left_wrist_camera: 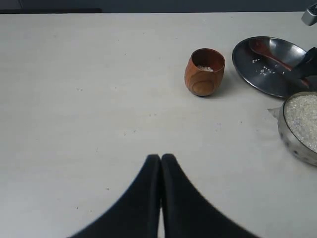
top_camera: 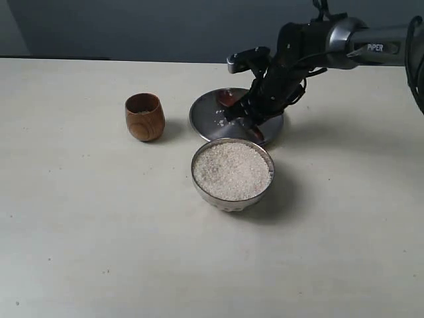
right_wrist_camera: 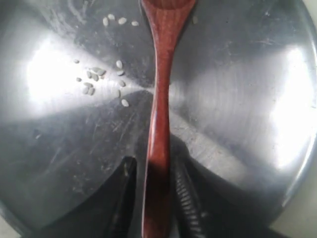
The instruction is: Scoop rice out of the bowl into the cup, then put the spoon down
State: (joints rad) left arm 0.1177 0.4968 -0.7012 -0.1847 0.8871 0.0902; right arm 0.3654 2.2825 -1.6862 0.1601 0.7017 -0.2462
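**Spoon lying on the plate, right gripper parted around its handle**

Exterior view: the bowl [top_camera: 196,180], filled with rice [top_camera: 232,170], sits mid-table [top_camera: 99,232]. The cup [top_camera: 144,118] stands at its ten o'clock, apart from it, and the flat steel plate [top_camera: 204,118] lies at its twelve o'clock, just beside its rim. The right gripper [top_camera: 242,112] reaches down onto the plate, and the spoon [top_camera: 226,98] shows its reddish scoop at the gripper's ten o'clock. Left wrist view: the left gripper [left_wrist_camera: 161,161] is closed on nothing, its fingers pressed together over bare table. The cup [left_wrist_camera: 204,72] holds a little rice (how deep cannot be told), and the spoon [left_wrist_camera: 270,55] lies in the plate [left_wrist_camera: 247,69] near the bowl [left_wrist_camera: 292,144]. Right wrist view: the spoon [right_wrist_camera: 161,99] rests flat on the plate [right_wrist_camera: 237,99]. Its handle runs between the jaws of the right gripper [right_wrist_camera: 154,188], which stand parted with a dark sliver on each side. Loose grains [right_wrist_camera: 91,79] are scattered beside the spoon's neck.
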